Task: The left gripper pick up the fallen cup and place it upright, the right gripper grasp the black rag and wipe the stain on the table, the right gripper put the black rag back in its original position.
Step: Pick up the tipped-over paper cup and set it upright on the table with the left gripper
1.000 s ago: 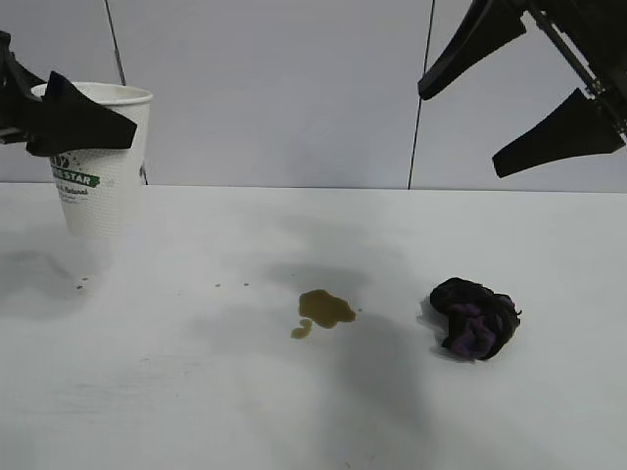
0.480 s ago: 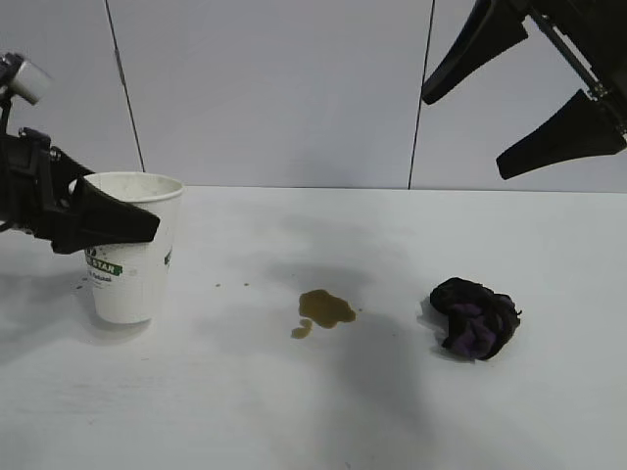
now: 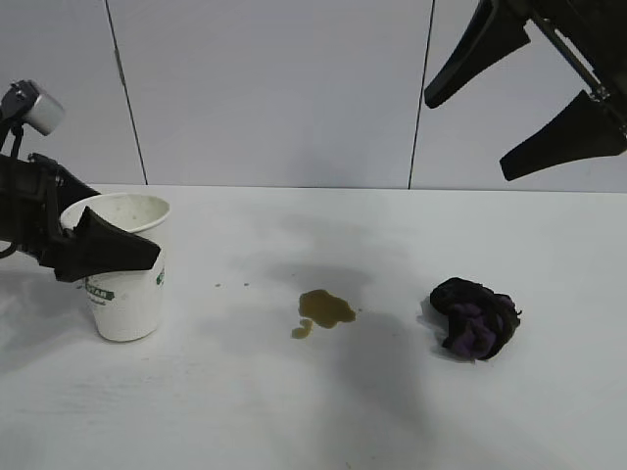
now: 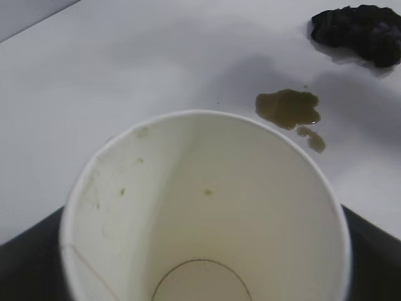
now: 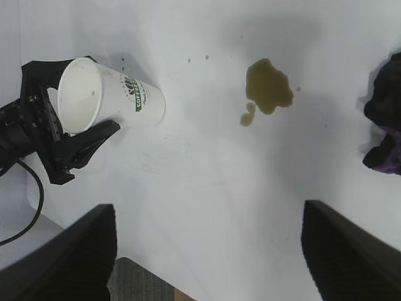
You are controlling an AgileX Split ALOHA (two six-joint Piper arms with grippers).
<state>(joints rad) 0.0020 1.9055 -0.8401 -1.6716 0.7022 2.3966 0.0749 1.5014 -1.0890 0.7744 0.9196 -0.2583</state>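
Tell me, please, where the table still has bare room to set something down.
Bare table runs along the near edge, in front of the cup, stain and black rag. The gap between cup and stain is free too. The left end is crowded: the left gripper grips the cup there.

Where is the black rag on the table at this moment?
In the exterior view, the black rag lies on the right side of the table, right of the stain, below the raised right gripper.

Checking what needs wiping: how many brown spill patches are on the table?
2: the main stain near the table's middle, and a small droplet touching its near-left edge. Tiny specks sit farther left.
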